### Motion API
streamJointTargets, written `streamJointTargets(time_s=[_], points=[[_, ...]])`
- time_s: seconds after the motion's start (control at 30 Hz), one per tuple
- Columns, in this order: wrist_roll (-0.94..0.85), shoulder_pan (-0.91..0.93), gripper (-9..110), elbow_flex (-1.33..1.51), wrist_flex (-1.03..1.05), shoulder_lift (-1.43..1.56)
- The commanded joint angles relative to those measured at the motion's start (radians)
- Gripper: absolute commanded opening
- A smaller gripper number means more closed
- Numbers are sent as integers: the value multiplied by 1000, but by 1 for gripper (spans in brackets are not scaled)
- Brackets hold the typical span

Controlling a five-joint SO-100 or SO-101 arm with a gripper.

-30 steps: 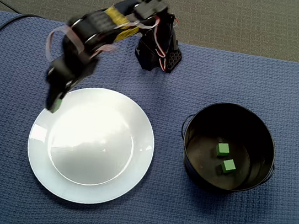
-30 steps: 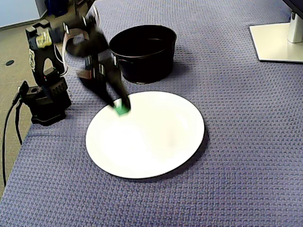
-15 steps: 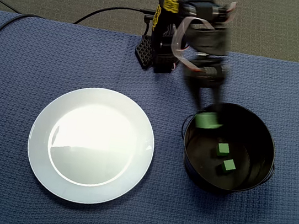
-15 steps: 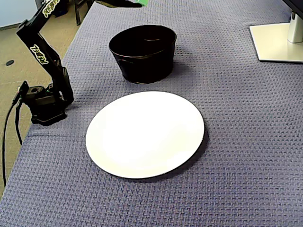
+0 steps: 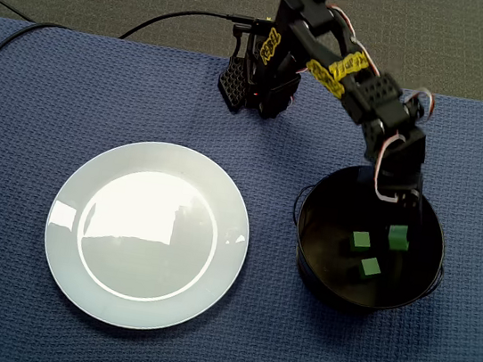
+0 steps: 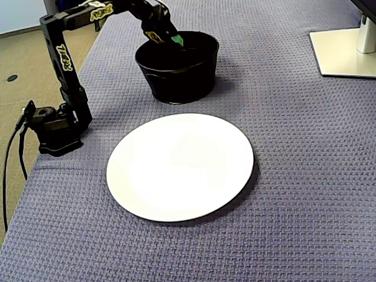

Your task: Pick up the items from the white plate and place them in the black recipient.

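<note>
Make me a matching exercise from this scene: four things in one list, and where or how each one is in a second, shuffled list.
Things
1. white plate
2. black pot
3. held green cube
4. robot base

Places or states
A. pinched in the fingers over the pot's opening
B. bare, nothing on it
C. two green cubes lie on its bottom
D. stands at the edge of the cloth, with a cable running from it

Pairs: 1-B, 2-C, 3-A, 4-D
</note>
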Motion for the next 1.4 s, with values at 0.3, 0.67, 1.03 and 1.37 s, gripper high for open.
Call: streamJointTargets(time_s=[0.3,0.67,1.03,1.37], points=[[55,66,35,-21,64,29],[-402,623,35,18,118,581],[-698,874,26,847,-437,1066],[-744,738,14,1244,-417,1374]])
